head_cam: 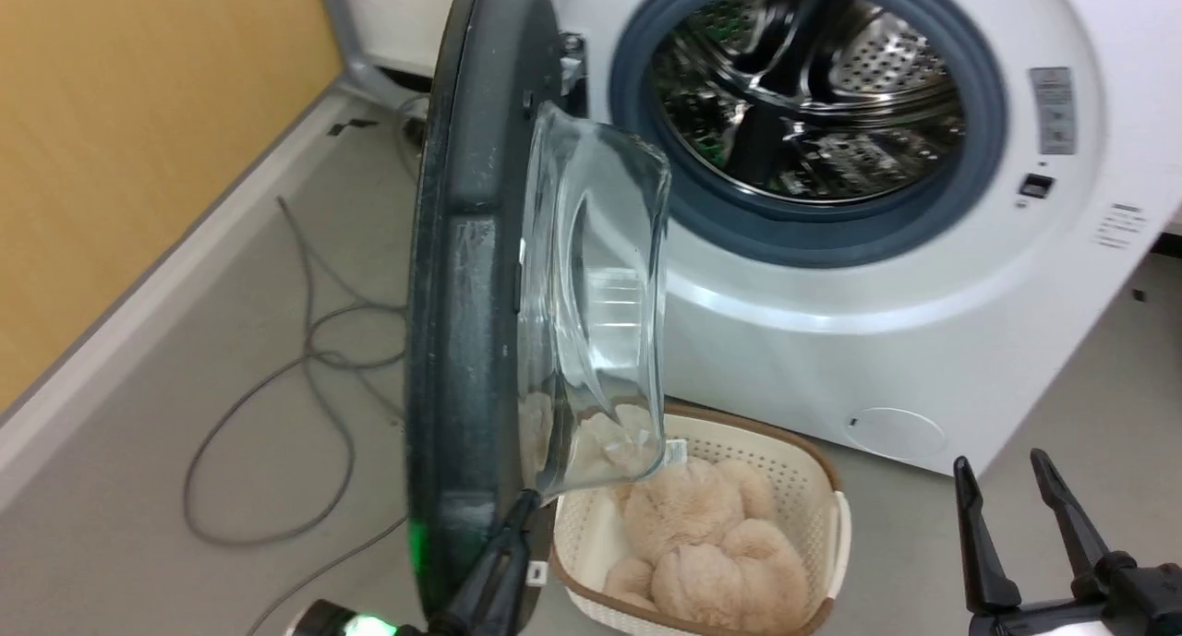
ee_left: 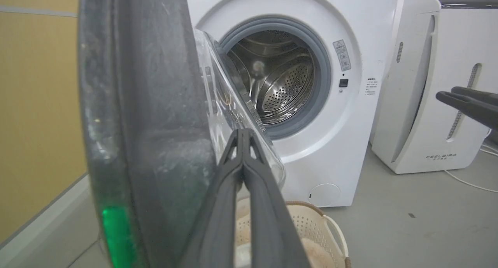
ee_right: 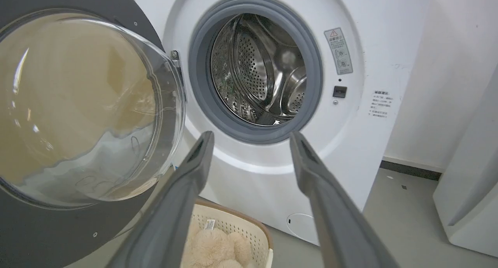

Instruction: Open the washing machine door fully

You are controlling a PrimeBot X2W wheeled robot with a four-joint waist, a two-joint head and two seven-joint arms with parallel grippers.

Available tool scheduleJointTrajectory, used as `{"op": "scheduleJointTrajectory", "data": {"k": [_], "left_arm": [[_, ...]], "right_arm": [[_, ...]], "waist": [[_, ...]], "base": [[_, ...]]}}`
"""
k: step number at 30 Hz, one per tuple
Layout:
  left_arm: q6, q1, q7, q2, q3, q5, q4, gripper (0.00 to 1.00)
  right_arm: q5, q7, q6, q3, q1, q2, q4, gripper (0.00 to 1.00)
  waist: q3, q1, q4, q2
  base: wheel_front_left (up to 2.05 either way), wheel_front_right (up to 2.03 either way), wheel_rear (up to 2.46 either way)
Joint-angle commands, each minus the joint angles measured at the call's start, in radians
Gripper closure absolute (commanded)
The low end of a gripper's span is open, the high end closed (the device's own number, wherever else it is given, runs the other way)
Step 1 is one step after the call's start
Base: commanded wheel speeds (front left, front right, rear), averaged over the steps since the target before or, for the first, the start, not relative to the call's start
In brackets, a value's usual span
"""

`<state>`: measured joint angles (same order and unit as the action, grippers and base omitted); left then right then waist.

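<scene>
Glossy black round washing machine door (head_cam: 462, 294), clear bulging glass bowl (head_cam: 600, 285) at centre: swung out on its hinge at the left of the opening, seen edge-on from the head camera, roughly square to the front of the big white front-loading washing machine (head_cam: 877, 341). Perforated steel drum (head_cam: 813, 91) exposed inside the grey rubber gasket (head_cam: 803, 234).

Left gripper (ee_left: 243, 137) at the door's lower inner side. Fingers pressed together, nothing between them, tips at the seam where bowl meets black ring; contact cannot be confirmed.

Right gripper (head_cam: 1000, 465) low on the right, well apart from the door, fingers spread, holding nothing.

On the grey floor (head_cam: 1090, 414) just in front of the machine, below the bowl: cream perforated plastic basket (head_cam: 813, 488) with brown rim, beige plush toy (head_cam: 693, 544) inside. Grey cables (head_cam: 314, 359) loop on the floor left of the door, near the yellow wall (head_cam: 138, 110). White slanted appliance (ee_left: 428, 104) marked FEELBIRD stands right of the machine.
</scene>
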<state>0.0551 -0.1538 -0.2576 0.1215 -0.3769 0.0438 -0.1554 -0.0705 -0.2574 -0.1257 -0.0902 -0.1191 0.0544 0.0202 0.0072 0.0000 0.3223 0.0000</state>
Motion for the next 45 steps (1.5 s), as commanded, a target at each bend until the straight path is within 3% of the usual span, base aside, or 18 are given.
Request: {"op": "scheduleJointTrajectory", "data": {"k": [1, 13, 25, 31, 45], "left_arm": [[0.01, -0.015, -0.004, 0.016, 0.012, -0.011, -0.006, 1.0], [0.05, -0.007, -0.004, 0.076, 0.162, 0.04, 0.034, 1.0], [0.092, 0.09, -0.004, 0.129, 0.341, 0.107, 0.134, 1.0], [0.11, 0.154, -0.004, 0.129, 0.437, 0.154, 0.19, 1.0], [0.094, 0.309, -0.004, 0.152, 0.643, 0.223, 0.361, 1.0]], "right_arm": [[-0.003, -0.004, -0.005, 0.0, -0.008, -0.004, -0.002, 0.0], [0.008, -0.004, -0.005, 0.003, 0.017, -0.004, -0.004, 0.0], [0.031, -0.004, -0.005, 0.002, 0.039, -0.004, -0.017, 0.0], [0.04, -0.004, -0.005, -0.001, 0.056, -0.004, -0.024, 0.0], [0.053, -0.004, -0.005, -0.003, 0.089, -0.004, -0.021, 0.0]], "waist": [[0.01, 0.0, 0.021, 0.0], [0.059, 0.0, 0.05, 0.0], [0.11, 0.0, 0.006, 0.0], [0.136, 0.0, -0.017, 0.0], [0.192, 0.0, -0.069, 0.0]], "base": [[0.0, 0.0, 0.0], [0.0, 0.0, 0.0], [0.0, 0.0, 0.0], [0.0, 0.0, 0.0], [0.0, 0.0, 0.0]]}}
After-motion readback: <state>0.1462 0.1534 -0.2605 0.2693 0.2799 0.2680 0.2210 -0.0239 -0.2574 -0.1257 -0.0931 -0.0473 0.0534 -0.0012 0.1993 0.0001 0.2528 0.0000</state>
